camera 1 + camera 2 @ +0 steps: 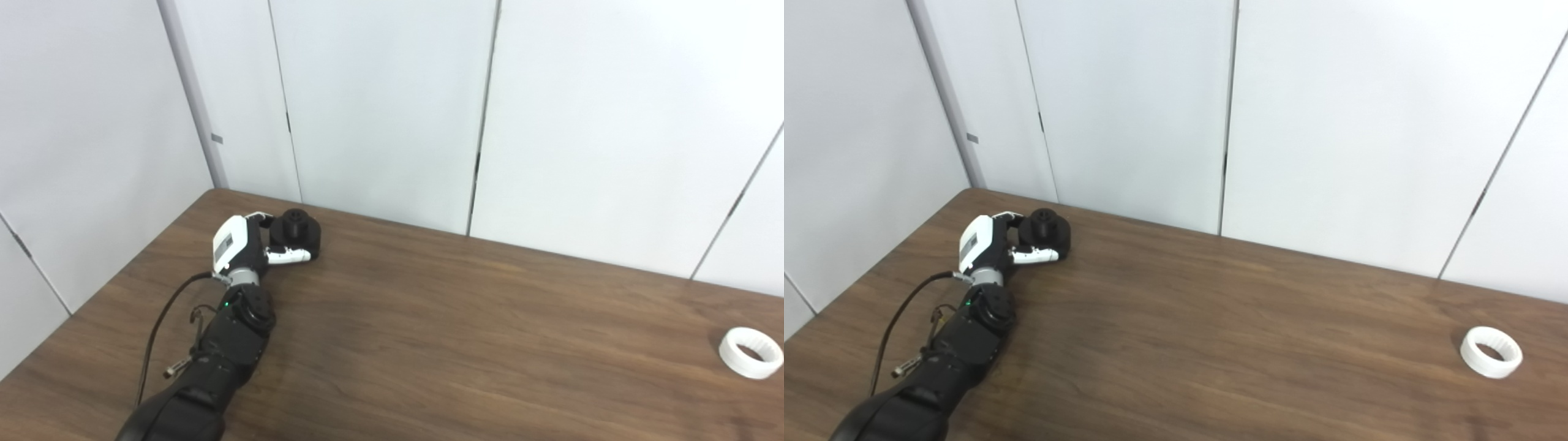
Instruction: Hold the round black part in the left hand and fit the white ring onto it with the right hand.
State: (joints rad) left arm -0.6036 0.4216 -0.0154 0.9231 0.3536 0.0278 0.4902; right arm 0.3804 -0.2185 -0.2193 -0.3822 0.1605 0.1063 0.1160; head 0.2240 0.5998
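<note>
The left arm (226, 343) enters from the bottom left and extends toward the far left. The left hand (242, 245) is curled, thumb (291, 256) and fingers (260, 216) around the round black part. The right hand is out of view.

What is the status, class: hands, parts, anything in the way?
Left robot hand wrapped around round black part, far left of table. Right robot hand out of view. White ring lies alone, far right. Nothing between them.
</note>
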